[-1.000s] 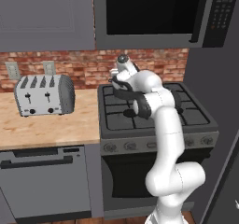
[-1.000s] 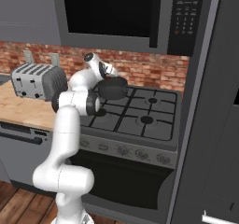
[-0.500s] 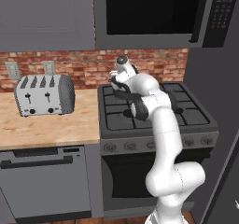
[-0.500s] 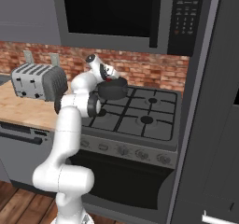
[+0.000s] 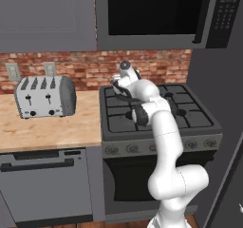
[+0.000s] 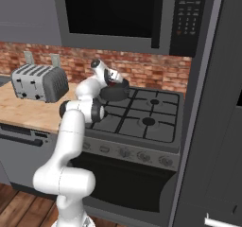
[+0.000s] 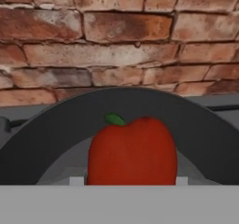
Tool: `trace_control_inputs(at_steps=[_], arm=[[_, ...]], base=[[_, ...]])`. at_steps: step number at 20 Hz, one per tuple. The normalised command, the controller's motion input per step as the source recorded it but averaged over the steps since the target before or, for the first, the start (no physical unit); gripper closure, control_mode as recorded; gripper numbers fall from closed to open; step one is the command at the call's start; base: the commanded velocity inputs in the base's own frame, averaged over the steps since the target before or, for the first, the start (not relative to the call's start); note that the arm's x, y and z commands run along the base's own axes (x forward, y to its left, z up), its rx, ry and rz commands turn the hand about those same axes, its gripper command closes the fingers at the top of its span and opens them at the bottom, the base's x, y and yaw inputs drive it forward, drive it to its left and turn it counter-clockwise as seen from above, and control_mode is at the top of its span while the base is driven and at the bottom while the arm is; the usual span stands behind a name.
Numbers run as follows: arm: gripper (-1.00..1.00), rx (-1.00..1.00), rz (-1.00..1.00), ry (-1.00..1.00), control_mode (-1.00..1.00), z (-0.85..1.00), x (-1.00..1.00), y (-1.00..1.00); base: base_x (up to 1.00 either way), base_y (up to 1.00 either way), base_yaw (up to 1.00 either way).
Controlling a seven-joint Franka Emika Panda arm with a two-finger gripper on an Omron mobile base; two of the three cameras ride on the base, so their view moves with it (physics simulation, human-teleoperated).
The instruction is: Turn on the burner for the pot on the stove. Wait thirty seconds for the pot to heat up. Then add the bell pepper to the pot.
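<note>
The pepper (image 7: 132,150) sits between the end effector's (image 6: 113,79) jaws, gripped, above the pot's (image 7: 196,129) opening on the stove's (image 5: 156,122) back left burner. Compared with a second ago, the end effector has moved slightly further over the pot.

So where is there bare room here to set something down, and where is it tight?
The wooden counter lies bare in front of the toaster and between it and the stove. The stove's front and right grates are free. The back-left corner is crowded: the pot, the end effector and bell pepper.
</note>
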Motion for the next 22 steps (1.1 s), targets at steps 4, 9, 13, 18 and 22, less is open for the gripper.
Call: trace_control_inputs(at_steps=[4, 9, 13, 18, 22], arm=[[1.00, 0.01, 0.00, 0.08, -1.00, -0.12, 0.29, -0.03], [1.00, 0.01, 0.00, 0.13, -1.00, -0.13, 0.20, 0.00], [1.00, 0.02, 0.00, 0.14, -1.00, -0.17, 0.06, 0.00], [-1.00, 0.05, 0.00, 0.07, -1.00, -0.08, 0.00, -0.06], [-1.00, 0.04, 0.00, 0.00, -1.00, 0.00, -0.03, -0.17]], base=[[0.00, 0.00, 0.00], [0.00, 0.00, 0.00], [0.00, 0.00, 0.00], [0.00, 0.00, 0.00], [0.00, 0.00, 0.00]])
